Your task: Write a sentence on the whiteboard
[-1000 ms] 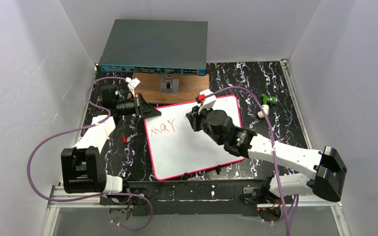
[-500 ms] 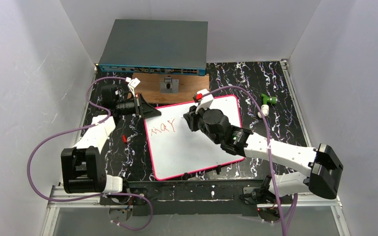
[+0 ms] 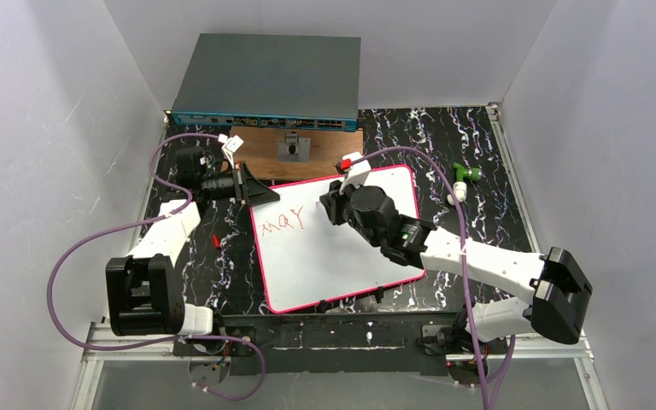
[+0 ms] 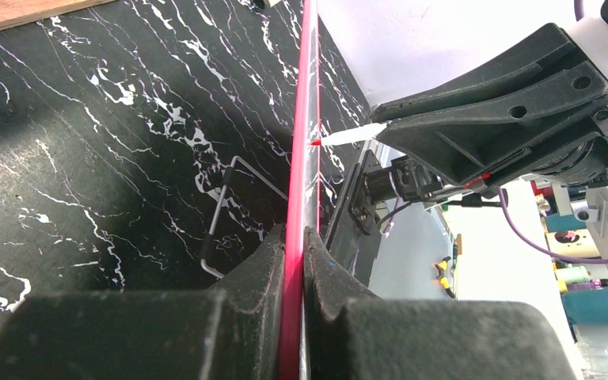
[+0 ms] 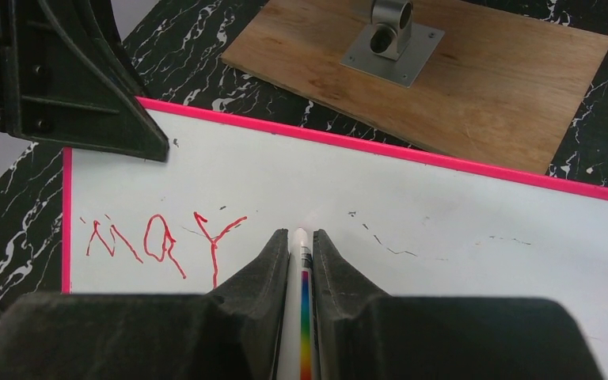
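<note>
The whiteboard (image 3: 325, 265) stands tilted up over the black marbled table, white with a pink-red rim (image 4: 305, 119). The sentence (image 3: 280, 224) stands as the red scrawl "may" near its upper left corner, also in the right wrist view (image 5: 162, 237). My left gripper (image 3: 260, 195) is shut on the board's upper left edge, its jaws pinching the rim (image 4: 295, 233). My right gripper (image 3: 329, 205) is shut on a white marker (image 5: 301, 317) with a rainbow stripe. The marker's tip points forward at the board just right of the "y". Its red nib (image 4: 317, 142) sits at the board's surface.
A brown wooden board (image 3: 295, 149) with a metal fitting lies just behind the whiteboard. Behind that stands a grey network switch (image 3: 269, 81). A green and white piece (image 3: 461, 175) lies at the right, a small red cap (image 3: 215, 241) left of the whiteboard. Purple cables loop over both arms.
My right arm has shifted a little to the left and away, carrying the marker along the board's upper part. The left gripper and the red letters are unchanged.
</note>
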Controlling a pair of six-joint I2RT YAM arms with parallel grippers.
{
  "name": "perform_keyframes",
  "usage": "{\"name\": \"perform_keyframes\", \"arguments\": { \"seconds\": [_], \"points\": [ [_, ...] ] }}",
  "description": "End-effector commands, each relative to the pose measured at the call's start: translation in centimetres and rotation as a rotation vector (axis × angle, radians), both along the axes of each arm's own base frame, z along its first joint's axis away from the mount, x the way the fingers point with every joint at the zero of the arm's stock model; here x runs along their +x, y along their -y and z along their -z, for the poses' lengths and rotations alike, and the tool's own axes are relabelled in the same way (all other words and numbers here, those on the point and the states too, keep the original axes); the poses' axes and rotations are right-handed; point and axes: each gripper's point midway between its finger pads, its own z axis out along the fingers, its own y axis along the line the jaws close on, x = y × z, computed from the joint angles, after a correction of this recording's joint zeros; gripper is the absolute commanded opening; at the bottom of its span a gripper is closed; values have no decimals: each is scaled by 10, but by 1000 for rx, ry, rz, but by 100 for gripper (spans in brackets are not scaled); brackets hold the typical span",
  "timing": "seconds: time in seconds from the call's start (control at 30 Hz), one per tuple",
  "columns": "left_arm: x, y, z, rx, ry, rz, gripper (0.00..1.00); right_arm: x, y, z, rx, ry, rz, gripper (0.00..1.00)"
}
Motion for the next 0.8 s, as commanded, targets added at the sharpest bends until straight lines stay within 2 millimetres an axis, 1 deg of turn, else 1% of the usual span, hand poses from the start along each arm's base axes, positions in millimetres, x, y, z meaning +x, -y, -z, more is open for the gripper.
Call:
{"name": "perform_keyframes", "arguments": {
  "seconds": [0.0,0.1,0.33,0.47,0.53,0.63,0.77],
  "points": [
    [28,-11,13,148,163,-86,0,5,-1,-24,65,23,26,1],
    [26,-11,14,149,151,-84,0,3,4,-19,58,11,29,1],
    [26,-11,14,151,151,-85,0,-7,21,-2,35,-29,44,1],
    [26,-11,13,151,154,-84,0,-9,27,2,28,-34,51,1],
    [26,-11,13,152,153,-87,0,-8,27,1,27,-32,52,1],
    [25,-11,14,154,150,-87,0,-8,25,-5,34,-21,45,1],
    [25,-11,14,156,152,-87,0,-6,20,-24,62,11,31,1]
  ]
}}
